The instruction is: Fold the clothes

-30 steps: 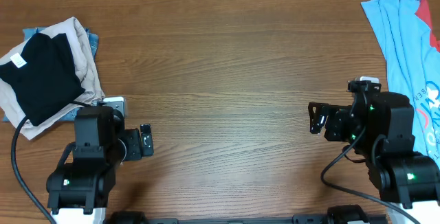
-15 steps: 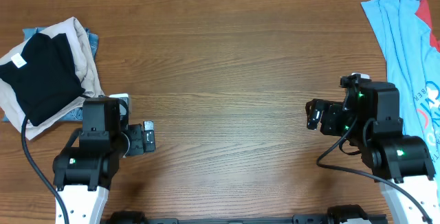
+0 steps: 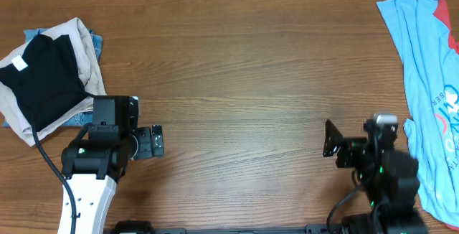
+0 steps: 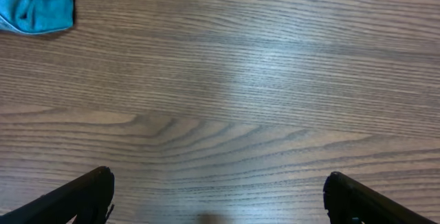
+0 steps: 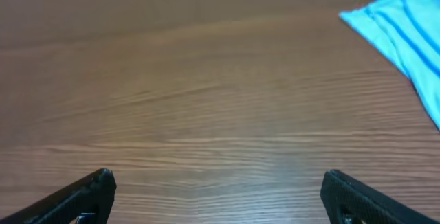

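Note:
A folded black shirt point(image 3: 44, 76) with a small white neck label lies on a pile at the far left, on top of beige trousers point(image 3: 84, 47). A light-blue tee point(image 3: 427, 62) lies spread along the right edge; a corner shows in the right wrist view point(image 5: 405, 18). My left gripper point(image 3: 156, 142) is open and empty, right of the pile; its fingers point(image 4: 218, 189) frame bare wood. My right gripper point(image 3: 331, 139) is open and empty, left of the tee; its fingers point(image 5: 218, 189) frame bare wood.
A blue cloth edge point(image 3: 32, 34) pokes out beneath the pile, and shows in the left wrist view point(image 4: 38, 11). A black cable point(image 3: 36, 141) runs from the left arm over the pile. The wooden table point(image 3: 237, 69) spans the middle.
The right arm has pulled back toward the front edge, its gripper dropping slightly. The left arm has shifted slightly right and forward. The clothes have not moved.

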{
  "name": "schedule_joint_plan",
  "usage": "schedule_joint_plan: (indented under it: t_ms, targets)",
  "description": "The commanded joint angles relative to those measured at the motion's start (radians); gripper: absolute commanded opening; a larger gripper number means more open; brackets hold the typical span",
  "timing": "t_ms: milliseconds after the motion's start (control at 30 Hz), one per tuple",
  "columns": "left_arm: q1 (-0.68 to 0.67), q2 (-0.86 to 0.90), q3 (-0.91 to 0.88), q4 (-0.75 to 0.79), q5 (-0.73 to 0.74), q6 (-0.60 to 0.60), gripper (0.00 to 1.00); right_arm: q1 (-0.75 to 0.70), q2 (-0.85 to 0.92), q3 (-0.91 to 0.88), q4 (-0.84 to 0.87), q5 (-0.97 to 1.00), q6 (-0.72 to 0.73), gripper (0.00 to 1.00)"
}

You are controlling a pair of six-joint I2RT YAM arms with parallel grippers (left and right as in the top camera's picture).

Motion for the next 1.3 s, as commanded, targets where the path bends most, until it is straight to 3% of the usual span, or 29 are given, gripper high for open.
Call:
schedule_joint_plan:
  t_ms: [0, 200, 400, 567, 1267]
  targets:
    - [0.004, 0.023, -0.006, 0.003, -0.013, -0.010, 1.00, 0.002, -0.181, -0.128, 0.060, -0.005, -0.011, 1.00]
    - [0.004, 0.037, -0.006, 0.003, -0.012, -0.010, 1.00, 0.002, -0.324, -0.265, 0.253, -0.005, -0.064, 1.00]
    - [0.004, 0.037, -0.006, 0.003, -0.012, -0.010, 1.00, 0.002, -0.333, -0.426, 0.560, 0.009, -0.104, 1.00]
    - [0.004, 0.037, -0.006, 0.003, -0.012, -0.010, 1.00, 0.003, -0.333, -0.434, 0.474, -0.004, -0.096, 1.00]
    - [0.004, 0.042, -0.006, 0.003, -0.012, -0.010, 1.00, 0.003, -0.330, -0.434, 0.474, -0.005, -0.096, 1.00]
